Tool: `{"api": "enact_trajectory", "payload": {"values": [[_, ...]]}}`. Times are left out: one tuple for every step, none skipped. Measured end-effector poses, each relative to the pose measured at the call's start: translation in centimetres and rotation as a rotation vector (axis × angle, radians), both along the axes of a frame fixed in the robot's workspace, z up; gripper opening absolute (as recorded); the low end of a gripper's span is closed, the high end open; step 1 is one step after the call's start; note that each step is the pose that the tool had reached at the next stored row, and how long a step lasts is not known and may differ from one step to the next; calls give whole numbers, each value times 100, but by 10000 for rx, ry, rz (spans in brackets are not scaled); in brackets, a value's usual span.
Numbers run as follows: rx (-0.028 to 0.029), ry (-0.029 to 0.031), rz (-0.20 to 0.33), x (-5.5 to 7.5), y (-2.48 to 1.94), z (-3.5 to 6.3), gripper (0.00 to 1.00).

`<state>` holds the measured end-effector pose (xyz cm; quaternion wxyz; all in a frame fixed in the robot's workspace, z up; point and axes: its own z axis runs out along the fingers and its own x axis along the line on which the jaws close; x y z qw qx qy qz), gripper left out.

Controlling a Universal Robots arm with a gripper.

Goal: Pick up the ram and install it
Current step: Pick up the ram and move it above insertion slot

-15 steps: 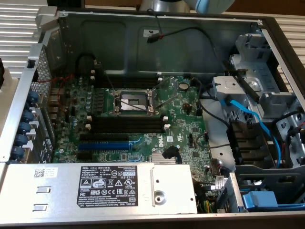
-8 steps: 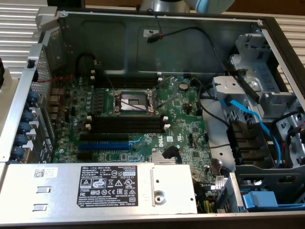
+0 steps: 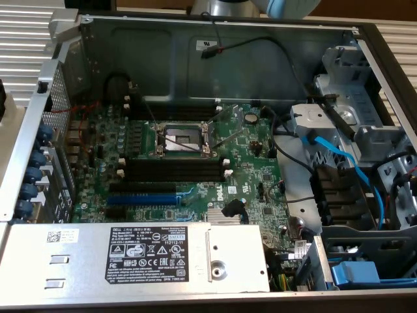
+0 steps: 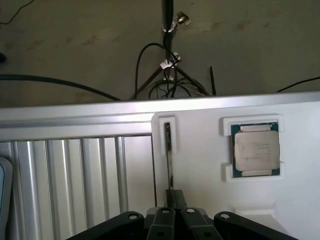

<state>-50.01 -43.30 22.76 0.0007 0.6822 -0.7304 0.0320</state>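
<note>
The claw [image 4: 173,197] is clamping shut on the ram [image 4: 170,160], standing edge-on in a white holder [image 4: 161,131] just ahead; a processor [image 4: 256,150] is lying beside.

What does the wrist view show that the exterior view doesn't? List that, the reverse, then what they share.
Wrist view: the shut gripper at the near end of the ram, which sits in a white tray beside a processor chip. Exterior view: the open computer case, its motherboard, black memory slots and blue expansion slot. Both: a ribbed metal surface, flanking the case and bordering the tray.
</note>
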Motion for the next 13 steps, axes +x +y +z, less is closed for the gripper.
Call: {"api": "enact_trajectory", "payload": {"values": [[0,2,1,-4,0,-11,11],[5,2,2,-6,0,-20,11],[11,0,2,-6,0,-31,11],[15,0,2,-6,1,-42,11],[20,1,2,-6,1,-49,11],[26,4,1,-7,1,-50,11],[38,3,0,-7,1,-53,11],[49,4,0,-7,1,-53,11],[49,3,0,-7,1,-53,11],[50,2,1,-7,1,-54,11],[50,2,1,-6,1,-54,11],[50,2,1,-6,1,-54,11],[50,2,1,-7,1,-54,11]]}}
